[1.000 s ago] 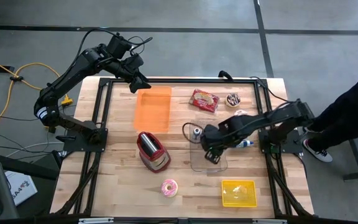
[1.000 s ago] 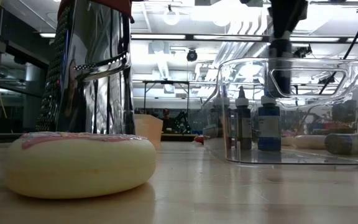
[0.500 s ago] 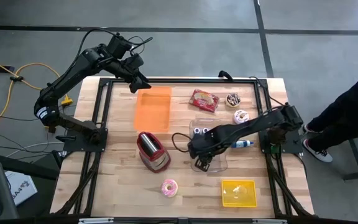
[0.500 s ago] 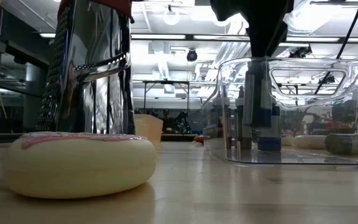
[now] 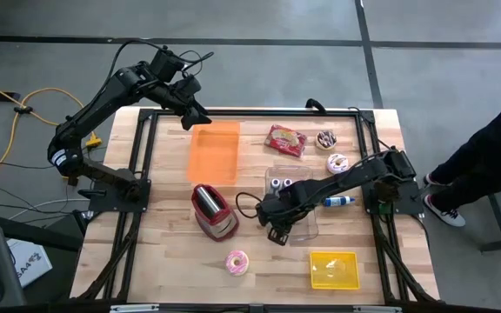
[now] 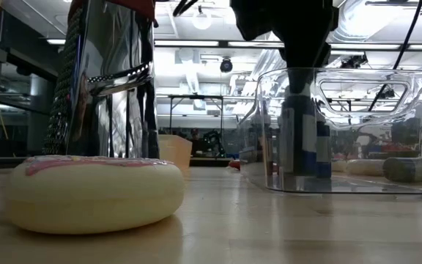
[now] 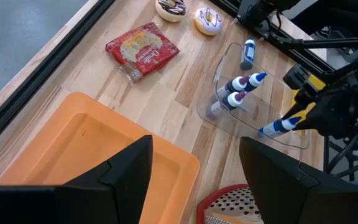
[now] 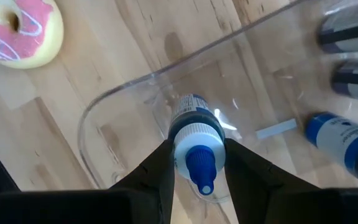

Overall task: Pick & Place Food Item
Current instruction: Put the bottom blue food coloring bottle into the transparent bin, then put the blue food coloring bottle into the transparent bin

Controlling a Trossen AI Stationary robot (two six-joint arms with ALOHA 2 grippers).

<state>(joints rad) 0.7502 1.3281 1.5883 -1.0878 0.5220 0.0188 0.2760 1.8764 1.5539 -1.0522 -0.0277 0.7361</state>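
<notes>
One small blue-capped bottle (image 8: 193, 140) sits pinched near its neck in the right gripper (image 8: 194, 163); it looks light, hard, slippery; left gripper (image 7: 194, 168) partly open.

Grater (image 5: 213, 210) stands left of bin (image 5: 304, 228); doughnut (image 5: 237, 262) lies before both.

1. Grey concrete floor (image 5: 259, 52) crossed by dark seam lines.
2. Light wooden plank desk (image 5: 168, 252) with a black metal frame (image 5: 137, 174) on top.
3. Yellow cable (image 5: 7, 130) trailing across the floor.
4. Bright ceiling lamps (image 6: 202, 20) and white beams overhead.
</notes>
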